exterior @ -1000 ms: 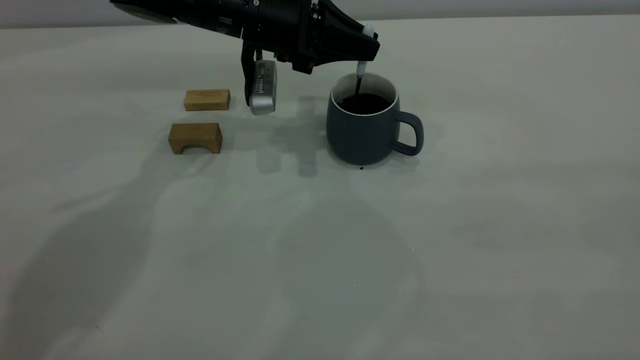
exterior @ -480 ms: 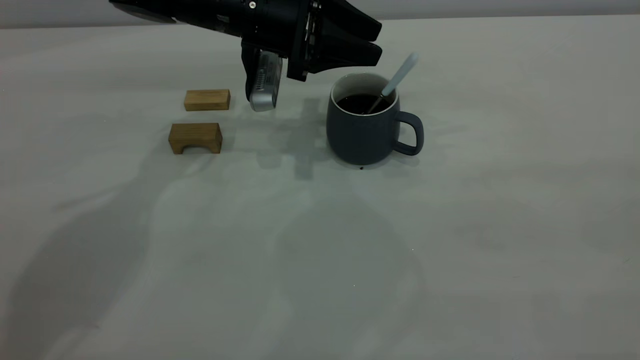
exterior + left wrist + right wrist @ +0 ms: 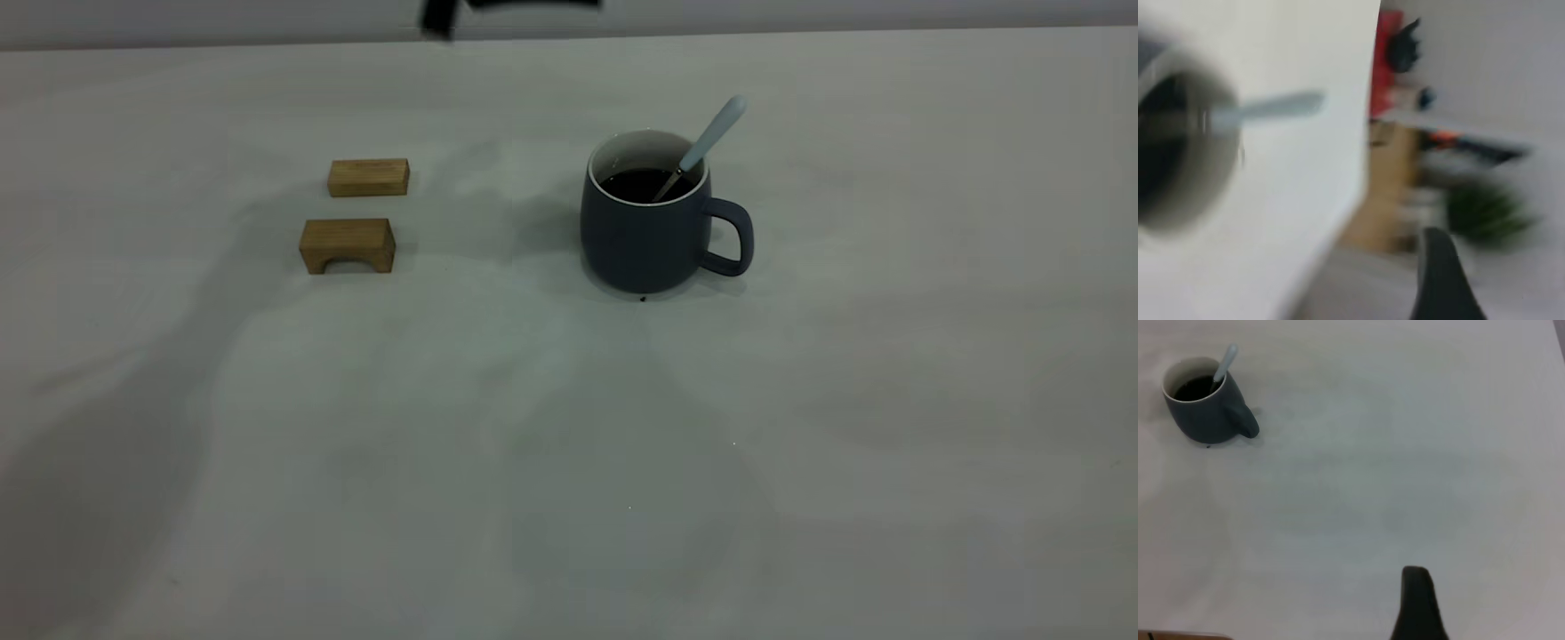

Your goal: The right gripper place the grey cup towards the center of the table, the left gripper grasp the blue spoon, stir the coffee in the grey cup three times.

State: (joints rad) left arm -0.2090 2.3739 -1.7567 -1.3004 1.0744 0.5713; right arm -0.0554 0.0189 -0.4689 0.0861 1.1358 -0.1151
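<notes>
Grey cup [image 3: 646, 233]: matte, rounded, white-rimmed, loop handle; stood upright on the pale surface [image 3: 569, 462]. Glossy dark coffee [image 3: 642, 184] is held inside. Blue spoon [image 3: 707, 145]: leaned on the rim, bowl sunk in the coffee, released by all fingers. Two tan wooden blocks [image 3: 348, 244], one arched, are set close together beside the cup. Left gripper [image 3: 511, 7]: half a second ago just beside the cup, now withdrawn to the exterior view's top edge; finger state cannot be told. Right gripper [image 3: 1418, 603]: parked far off, one finger seen, state unclear.
</notes>
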